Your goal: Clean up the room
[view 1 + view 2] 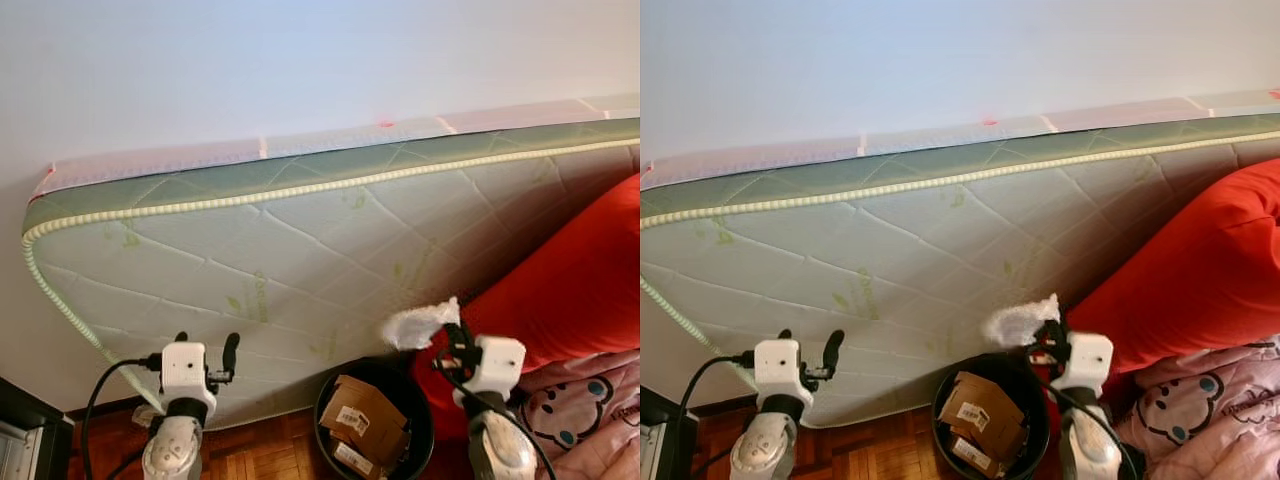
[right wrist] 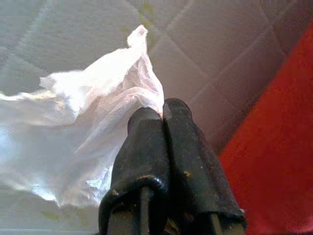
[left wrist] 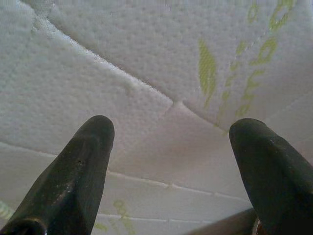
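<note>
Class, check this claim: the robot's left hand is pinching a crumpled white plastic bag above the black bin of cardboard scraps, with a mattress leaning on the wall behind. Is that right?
One slip: the right hand holds the plastic bag, as the right wrist view shows. The left hand is open, holding nothing. The bin, cardboard scraps and mattress are as stated.

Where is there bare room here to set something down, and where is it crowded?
Bare wood floor lies between the left end effector and the black bin. The bin holds cardboard boxes; the right end effector, pinching a white plastic bag, hangs beside it.
</note>
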`<state>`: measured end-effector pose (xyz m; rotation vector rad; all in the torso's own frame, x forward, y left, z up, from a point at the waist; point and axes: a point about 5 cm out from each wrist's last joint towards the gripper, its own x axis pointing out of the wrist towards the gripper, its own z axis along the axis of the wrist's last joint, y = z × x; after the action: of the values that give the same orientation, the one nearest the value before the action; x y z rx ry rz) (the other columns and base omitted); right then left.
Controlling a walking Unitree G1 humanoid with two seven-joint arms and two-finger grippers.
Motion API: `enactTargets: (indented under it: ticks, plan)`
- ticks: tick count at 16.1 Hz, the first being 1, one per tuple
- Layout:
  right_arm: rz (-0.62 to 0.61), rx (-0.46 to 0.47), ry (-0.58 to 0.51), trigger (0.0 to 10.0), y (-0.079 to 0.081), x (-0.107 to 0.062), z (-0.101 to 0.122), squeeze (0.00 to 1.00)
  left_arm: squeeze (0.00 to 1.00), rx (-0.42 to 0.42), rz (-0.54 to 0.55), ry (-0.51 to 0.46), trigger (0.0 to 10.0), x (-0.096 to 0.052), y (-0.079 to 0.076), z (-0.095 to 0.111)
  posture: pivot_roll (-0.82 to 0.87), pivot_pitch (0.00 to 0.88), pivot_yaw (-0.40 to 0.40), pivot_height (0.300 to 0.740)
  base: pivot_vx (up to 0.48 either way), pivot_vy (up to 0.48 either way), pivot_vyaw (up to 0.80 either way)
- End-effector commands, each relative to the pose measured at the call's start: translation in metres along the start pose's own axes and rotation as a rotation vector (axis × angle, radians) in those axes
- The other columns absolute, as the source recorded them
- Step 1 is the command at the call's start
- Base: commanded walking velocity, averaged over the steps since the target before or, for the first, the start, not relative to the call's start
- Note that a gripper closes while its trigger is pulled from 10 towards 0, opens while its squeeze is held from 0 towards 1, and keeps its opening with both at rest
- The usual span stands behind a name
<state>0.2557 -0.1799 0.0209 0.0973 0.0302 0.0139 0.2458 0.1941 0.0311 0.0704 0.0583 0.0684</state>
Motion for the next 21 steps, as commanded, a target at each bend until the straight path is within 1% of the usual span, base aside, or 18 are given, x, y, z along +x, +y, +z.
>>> enactTargets:
  ticks: [1,2,3,4,6,8,10,13,18,20,21]
  plan:
    - [-0.021,-0.003,0.050,10.0,-0.004,-0.002,-0.005,0.00,0.00,-0.006,0.014,0.019,10.0,-0.001,0.002,-0.003,-0.07,0.059,-0.068,0.740,0.000,0.000,0.00]
    - [-0.025,-0.018,0.103,10.0,-0.004,-0.002,-0.010,0.00,0.00,-0.006,0.015,0.023,10.0,-0.002,0.002,-0.003,-0.08,0.065,-0.067,0.735,0.000,0.000,0.00]
    - [-0.015,-0.025,0.112,10.0,-0.003,-0.003,-0.011,0.00,0.00,-0.006,0.018,0.029,10.0,-0.002,0.003,-0.004,-0.08,0.070,-0.067,0.720,0.000,0.000,0.00]
    - [-0.016,-0.024,0.112,10.0,-0.003,-0.003,-0.011,0.00,0.00,-0.006,0.019,0.030,10.0,-0.003,0.003,-0.004,-0.08,0.070,-0.067,0.715,0.000,0.000,0.00]
    - [-0.011,-0.020,0.123,10.0,-0.001,-0.004,-0.013,0.00,0.00,-0.007,0.019,0.029,10.0,-0.002,0.003,-0.004,-0.08,0.077,-0.068,0.690,0.000,0.000,0.00]
    - [-0.001,-0.036,0.130,10.0,0.000,-0.003,-0.014,0.00,0.00,-0.006,0.020,0.030,10.0,-0.002,0.003,-0.004,-0.08,0.082,-0.067,0.675,0.000,0.000,0.00]
    - [0.002,-0.030,0.124,10.0,0.002,-0.002,-0.013,0.00,0.00,-0.005,0.023,0.034,10.0,-0.002,0.004,-0.004,-0.07,0.087,-0.066,0.665,0.000,0.000,0.00]
    - [0.006,-0.029,0.114,10.0,0.003,-0.001,-0.012,0.00,0.00,-0.002,0.027,0.035,10.0,-0.002,0.005,-0.004,-0.07,0.088,-0.065,0.665,0.000,0.000,0.00]
    - [0.005,-0.029,0.129,10.0,0.004,-0.001,-0.014,0.00,0.00,-0.001,0.025,0.038,10.0,-0.001,0.005,-0.004,-0.07,0.090,-0.064,0.665,0.000,0.000,0.00]
    - [0.006,-0.030,0.148,10.0,0.003,-0.001,-0.018,0.00,0.00,-0.001,0.025,0.039,10.0,-0.001,0.005,-0.004,-0.07,0.090,-0.064,0.665,0.000,0.000,0.00]
    - [0.012,-0.036,0.178,10.0,0.003,-0.001,-0.021,0.00,0.00,0.000,0.025,0.040,10.0,-0.001,0.005,-0.004,-0.07,0.090,-0.064,0.665,0.000,0.000,0.00]
